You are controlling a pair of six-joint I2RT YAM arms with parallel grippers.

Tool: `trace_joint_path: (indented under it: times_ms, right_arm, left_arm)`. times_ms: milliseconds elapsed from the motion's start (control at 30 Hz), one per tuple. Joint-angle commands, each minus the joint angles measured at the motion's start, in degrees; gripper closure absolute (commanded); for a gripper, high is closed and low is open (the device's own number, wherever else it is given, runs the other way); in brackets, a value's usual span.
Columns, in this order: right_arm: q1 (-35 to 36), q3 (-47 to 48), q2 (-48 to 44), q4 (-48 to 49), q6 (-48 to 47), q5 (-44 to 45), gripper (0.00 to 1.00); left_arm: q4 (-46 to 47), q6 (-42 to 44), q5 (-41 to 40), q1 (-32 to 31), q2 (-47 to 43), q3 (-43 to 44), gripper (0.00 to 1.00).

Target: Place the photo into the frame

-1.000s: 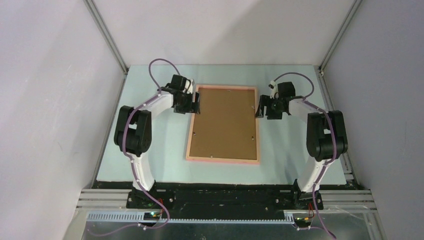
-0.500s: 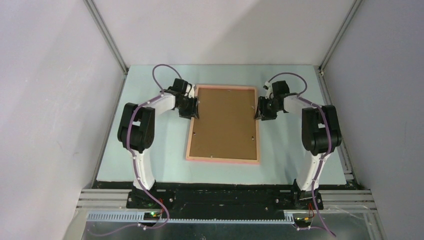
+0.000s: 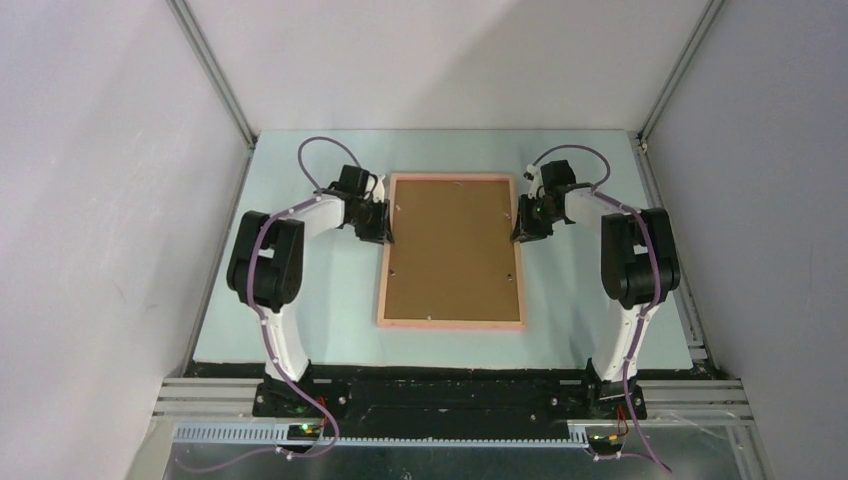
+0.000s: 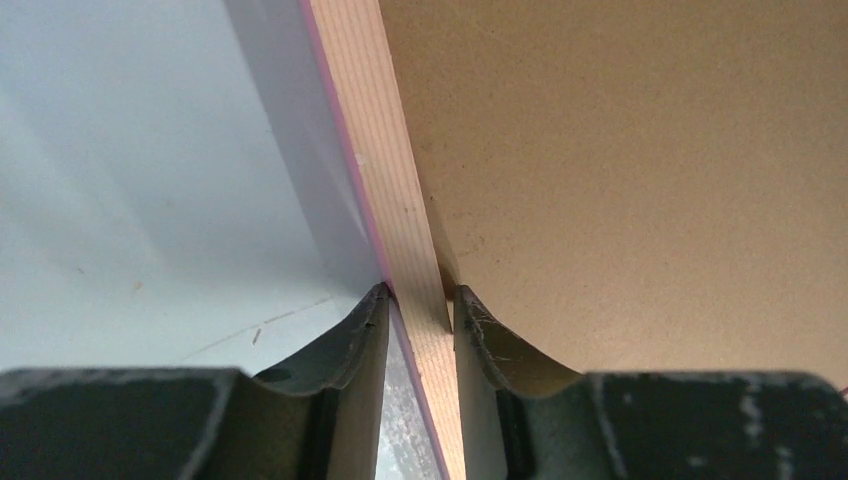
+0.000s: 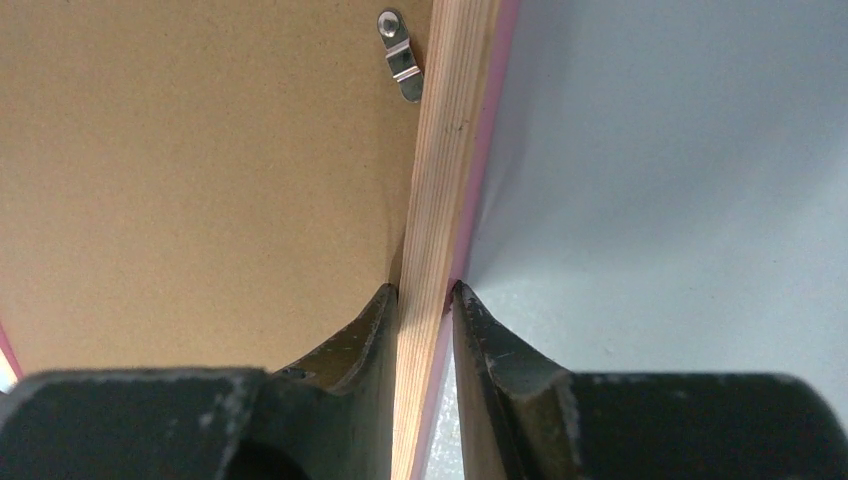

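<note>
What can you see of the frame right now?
The frame is a thin-railed rectangle, pink on its outer sides, with raw pale wood grain on the face turned up. It lies back up on the table, its long sides running away from the arm bases. A brown board fills it, and a small metal clip sits by the right rail. The left gripper pinches the left rail and the right gripper the right rail, both toward the far end.

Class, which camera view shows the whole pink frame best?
The top external view: all four rails of the frame show around the brown backing board. Each wrist view shows only one side rail, close up, between the fingers of the left gripper or the right gripper.
</note>
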Motion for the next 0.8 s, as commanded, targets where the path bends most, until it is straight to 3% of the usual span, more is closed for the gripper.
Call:
trace_joint_path:
  times_ms: [0,267,500,633,767]
  right_arm:
    - [0.5,1.4,-0.2,-3.2,-2.4,-1.1,0.92]
    - [1.6,-1.3,-1.7,-7.7,-6.7,-3.0,0.99]
    - [1.9,-6.3,-5.5,-8.9,-9.5,-3.7,1.0]
    - [1.8,-8.4,-7.3,-8.3,-9.9,-3.7,0.93]
    - [1.5,-8.4,-8.3,-7.8,-9.7,-3.9,0.73]
  left_arm:
    - [-3.0,1.3,4.2,-1.2,-2.9,-4.1,0.68]
    - [-4.0,5.5,7.4,-3.5,-7.8,-9.9,0.68]
    - [-7.5,9.7,9.4,-6.7,-13.0,-13.5,0.52]
    - [-8.8,11.9,8.4,-7.8,-14.9,-14.2,0.37]
    - [-8.9,12.8,6.8,-8.2,-17.6,-14.2,0.23]
